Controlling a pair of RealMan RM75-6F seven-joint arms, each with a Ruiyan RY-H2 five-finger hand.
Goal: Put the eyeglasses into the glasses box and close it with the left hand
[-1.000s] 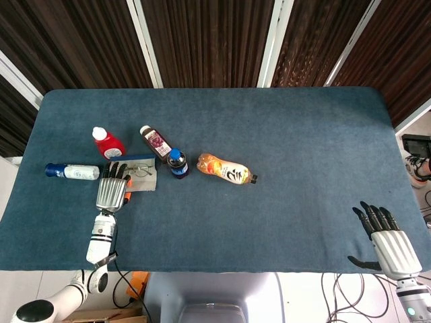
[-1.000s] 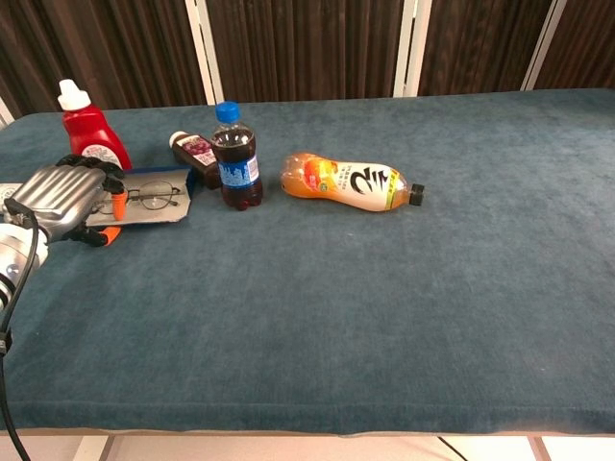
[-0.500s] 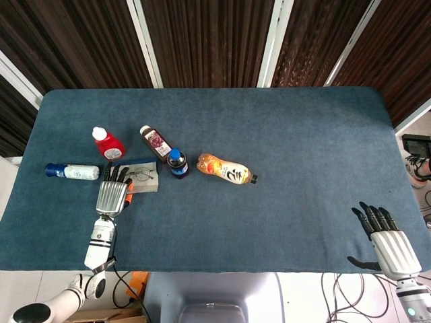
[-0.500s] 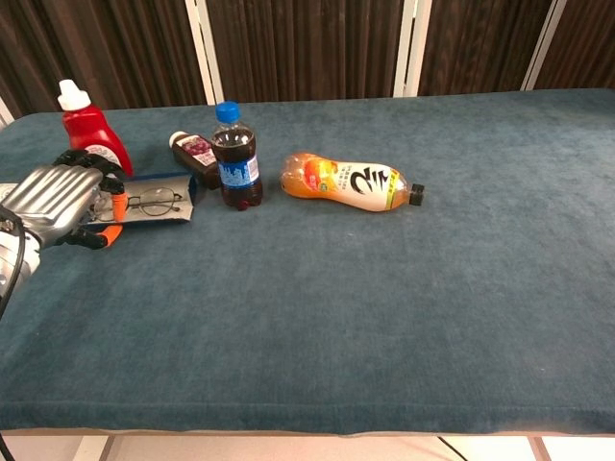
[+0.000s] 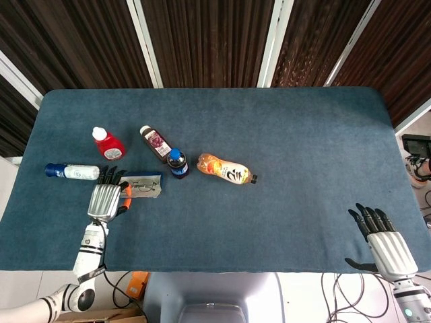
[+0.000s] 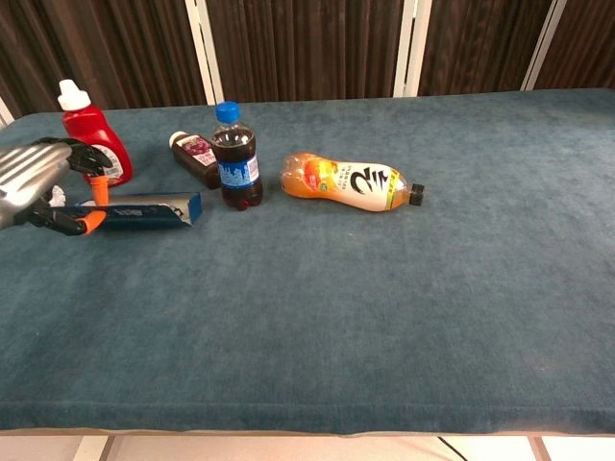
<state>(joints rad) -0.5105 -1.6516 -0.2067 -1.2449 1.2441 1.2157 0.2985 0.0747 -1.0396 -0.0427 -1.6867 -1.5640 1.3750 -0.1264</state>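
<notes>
The glasses box point(image 5: 143, 188) is a flat blue case with a grey inside, in front of the red bottle. The eyeglasses point(image 5: 143, 182) lie in it and show from above in the head view. The chest view shows the box's blue side point(image 6: 144, 210) and a thin strip of its grey inside, and the eyeglasses are hidden there. My left hand point(image 5: 106, 199) point(image 6: 34, 178) grips the box's left end, holding it level a little above the cloth. My right hand point(image 5: 381, 237) hovers at the table's near right corner, fingers spread and holding nothing.
A red bottle point(image 5: 108, 142) stands behind the box. A white-and-blue bottle point(image 5: 72, 171) lies to its left. A dark juice bottle point(image 5: 155, 142) lies beside an upright cola bottle point(image 6: 235, 157). An orange drink bottle point(image 6: 346, 182) lies mid-table.
My left hand has risen and drawn back toward the table's near edge with the box in it. Only a thin strip of the box's grey inside still shows in the chest view. The right hand barely moved.
</notes>
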